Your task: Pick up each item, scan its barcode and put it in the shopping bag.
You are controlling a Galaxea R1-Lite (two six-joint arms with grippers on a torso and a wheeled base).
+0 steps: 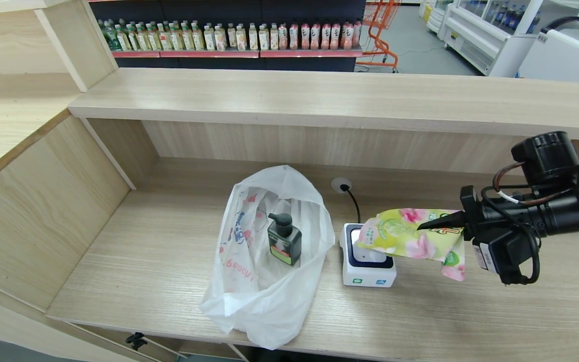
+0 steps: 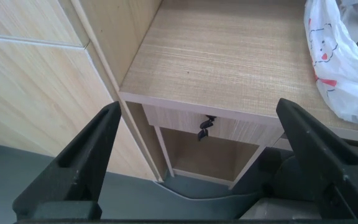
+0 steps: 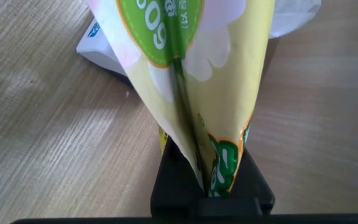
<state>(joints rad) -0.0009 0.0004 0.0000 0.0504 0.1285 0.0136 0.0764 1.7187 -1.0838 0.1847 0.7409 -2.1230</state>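
Right gripper (image 1: 445, 223): jaws closed on one end of the pouch (image 1: 400, 236), the film pinched flat between them, as is seen close up in the right wrist view, gripper (image 3: 207, 190) and pouch (image 3: 191, 93). Pouch: soft, yellow-green with flowers, projecting from the jaws with its free end over the scanner (image 1: 368, 256); whether it touches the scanner cannot be told. Scanner: white box just beyond and below the jaws, cable (image 1: 354, 201) led away behind it. Bag (image 1: 269, 281): white plastic, to the left of the scanner, mouth slack and partly collapsed, a dark pump bottle (image 1: 284, 241) inside. Left gripper (image 2: 197, 143): jaws wide apart, nothing held, hung off the front edge of the counter (image 2: 229, 62), well apart from the work. Risks judged: a failed read is likely if the barcode is creased or turned from the scanner window, since the pouch is limp and gripped at one end only; slippage from so narrow a pinch may be caused by a quick swing; the sagging end may be snagged on the scanner in transit; the pouch may be caught on the bag's slack rim and dropped outside, or the bottle knocked over.
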